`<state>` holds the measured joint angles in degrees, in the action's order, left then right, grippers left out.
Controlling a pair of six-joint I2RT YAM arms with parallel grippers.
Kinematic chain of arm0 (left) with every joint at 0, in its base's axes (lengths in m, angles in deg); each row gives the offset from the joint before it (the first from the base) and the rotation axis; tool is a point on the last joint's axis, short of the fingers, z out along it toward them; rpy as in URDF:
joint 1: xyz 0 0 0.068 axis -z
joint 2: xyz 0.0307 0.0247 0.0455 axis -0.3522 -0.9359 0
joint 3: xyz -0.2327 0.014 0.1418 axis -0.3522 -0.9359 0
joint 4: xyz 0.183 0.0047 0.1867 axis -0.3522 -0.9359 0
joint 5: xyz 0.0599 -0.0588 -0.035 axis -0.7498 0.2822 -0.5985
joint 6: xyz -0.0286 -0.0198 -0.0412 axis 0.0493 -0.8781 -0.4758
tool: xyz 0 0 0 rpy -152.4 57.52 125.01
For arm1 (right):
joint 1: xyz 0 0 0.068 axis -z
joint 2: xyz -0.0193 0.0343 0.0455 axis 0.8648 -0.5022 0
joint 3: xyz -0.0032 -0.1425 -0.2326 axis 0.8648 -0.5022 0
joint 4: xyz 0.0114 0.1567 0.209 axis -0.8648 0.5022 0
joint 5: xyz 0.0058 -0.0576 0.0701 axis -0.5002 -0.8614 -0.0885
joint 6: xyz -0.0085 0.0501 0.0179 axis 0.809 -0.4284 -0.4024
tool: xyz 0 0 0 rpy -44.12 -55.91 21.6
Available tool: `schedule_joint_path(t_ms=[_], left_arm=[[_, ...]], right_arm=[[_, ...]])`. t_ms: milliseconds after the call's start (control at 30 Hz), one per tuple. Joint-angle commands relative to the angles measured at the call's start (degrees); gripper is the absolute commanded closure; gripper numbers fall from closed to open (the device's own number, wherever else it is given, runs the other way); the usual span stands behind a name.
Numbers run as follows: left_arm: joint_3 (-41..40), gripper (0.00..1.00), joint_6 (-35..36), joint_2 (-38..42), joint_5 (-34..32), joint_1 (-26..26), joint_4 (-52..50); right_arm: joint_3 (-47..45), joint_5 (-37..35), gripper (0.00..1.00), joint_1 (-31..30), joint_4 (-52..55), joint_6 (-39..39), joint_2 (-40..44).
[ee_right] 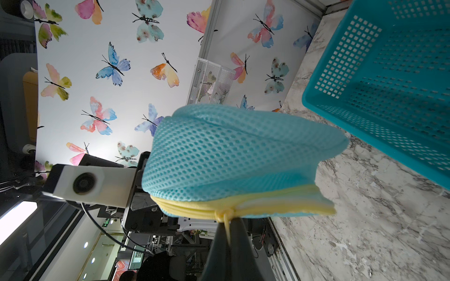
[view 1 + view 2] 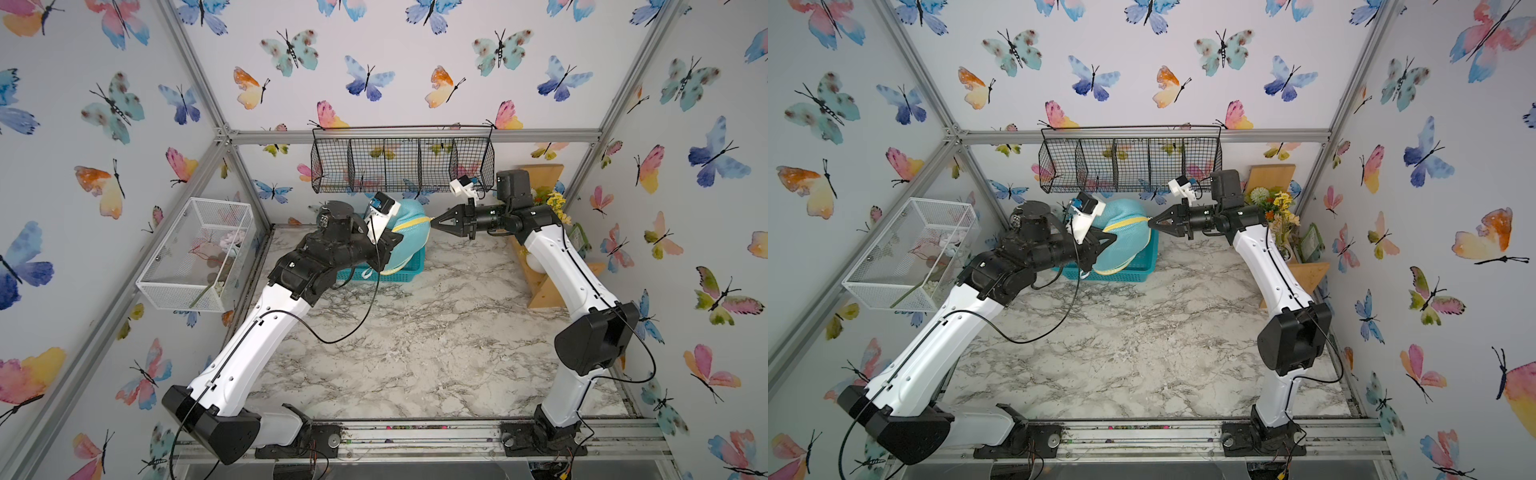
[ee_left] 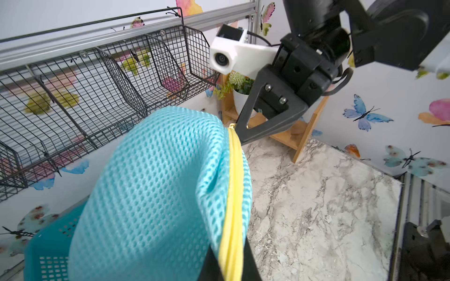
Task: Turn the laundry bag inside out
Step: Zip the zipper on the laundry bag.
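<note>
The laundry bag (image 2: 409, 235) (image 2: 1127, 239), light-turquoise mesh with yellow piping, hangs crumpled in the air between both grippers, over the teal basket (image 2: 413, 270) (image 2: 1144, 272). My left gripper (image 2: 395, 243) (image 2: 1106, 242) is shut on the bag's yellow piping (image 3: 231, 219); in the left wrist view the black fingers (image 3: 252, 267) pinch it. My right gripper (image 2: 433, 222) (image 2: 1151, 223) is shut on the knotted yellow edge (image 1: 225, 213) at the bag's opposite end. The mesh (image 3: 155, 185) (image 1: 226, 158) bulges between them. A small white ribbon (image 2: 366, 273) dangles below.
A black wire basket (image 2: 401, 164) hangs on the back wall just above the bag. On the left wall is a white mesh box (image 2: 195, 253). A wooden shelf with flowers (image 2: 548, 199) stands at the back right. The marble tabletop (image 2: 436, 340) spreads out in front.
</note>
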<state>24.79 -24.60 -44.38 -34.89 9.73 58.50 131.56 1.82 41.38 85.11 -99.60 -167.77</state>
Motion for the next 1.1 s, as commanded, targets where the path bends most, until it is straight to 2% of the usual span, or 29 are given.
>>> schedule_joint_path(t_ms=[0, 33, 133, 167, 200, 267, 333, 433, 600, 733, 867, 1067], left_arm=[[-0.6, 0.99, -5.0, 3.1, 6.0, -1.8, 3.0], [-1.8, 0.9, -5.7, 2.8, 6.4, -1.8, 3.8], [-6.1, 0.52, -7.9, 2.1, 7.6, -1.3, 7.1], [-7.7, 0.45, -8.4, 1.6, 8.4, -0.9, 8.6], [-8.8, 0.42, -8.9, 1.1, 8.5, -0.4, 9.3], [-10.2, 0.24, -8.9, -0.1, 8.0, 1.9, 10.2], [-11.2, 0.12, -8.4, -1.0, 6.1, 3.9, 11.1], [-10.4, 0.01, -7.9, -2.0, 3.6, 5.4, 12.2], [-4.9, 0.01, -4.8, -4.0, -1.4, 7.4, 11.9], [-2.0, 0.01, -1.6, -4.5, -10.5, 8.2, 11.4], [-3.2, 0.01, 2.6, -3.0, -20.9, 8.3, 13.9], [-0.9, 0.01, 8.3, -5.1, -32.4, 8.3, 9.8]], right_arm=[[0.6, -1.0, 0.98, 1.3, -2.3, 0.1, -0.7], [1.4, -0.8, 0.98, 1.3, -2.5, -0.3, -0.7], [4.1, 0.0, 0.98, 0.6, -2.3, -0.8, -0.6], [4.7, 0.2, 0.98, 0.2, -2.2, -1.0, -0.5], [5.0, 0.3, 0.98, -0.3, -2.1, -1.1, -0.3], [5.2, 0.4, 0.98, -1.0, -2.2, -1.5, 0.1], [4.9, 0.5, 0.98, -1.5, -2.1, -1.6, 0.6], [4.0, 0.4, 0.98, -2.0, -1.5, -1.3, 1.4], [2.3, 0.0, 0.98, -2.7, 0.8, 0.7, 2.0], [2.4, -0.3, 0.98, -3.2, 1.6, 1.3, 1.9], [2.8, -0.3, 0.98, -3.6, 2.2, 1.5, 1.8], [3.2, -0.4, 0.98, -4.0, 2.6, 1.6, 1.8]])
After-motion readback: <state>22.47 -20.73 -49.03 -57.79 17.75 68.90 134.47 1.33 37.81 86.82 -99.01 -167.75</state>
